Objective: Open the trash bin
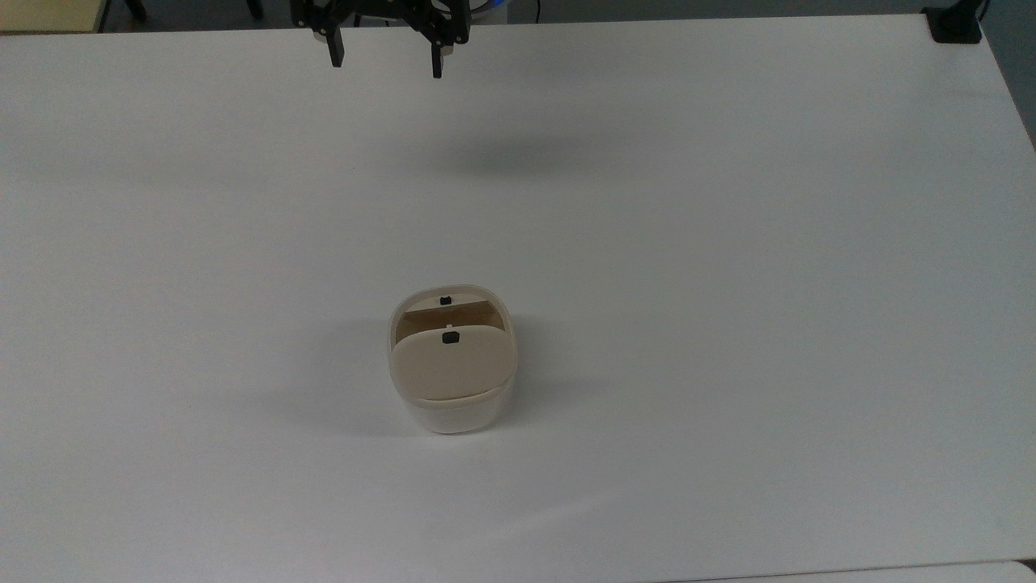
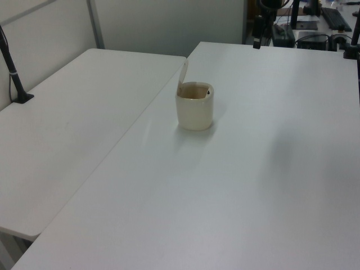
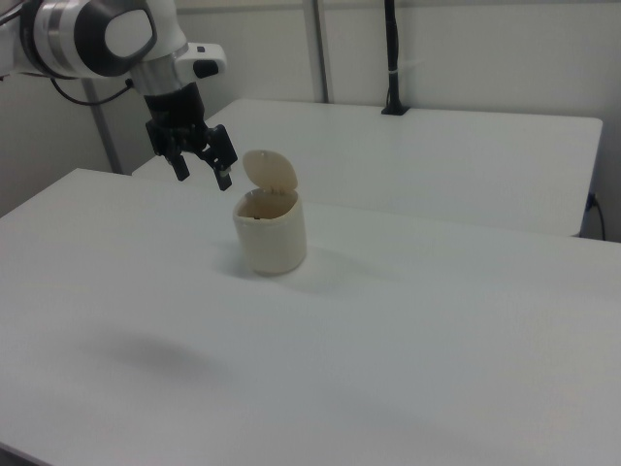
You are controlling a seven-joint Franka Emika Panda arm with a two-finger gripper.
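You have the trash bin (image 1: 452,380) standing upright just below the middle of the top view, a small cream-white tub of rounded-square shape. Its beige lid (image 3: 271,170) is swung up, standing nearly upright at the far rim in the right view, with a small black button (image 1: 447,338) near its edge.

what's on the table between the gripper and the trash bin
Nothing: in the top view, only bare white table and a faint shadow lie between the open gripper and the trash bin.
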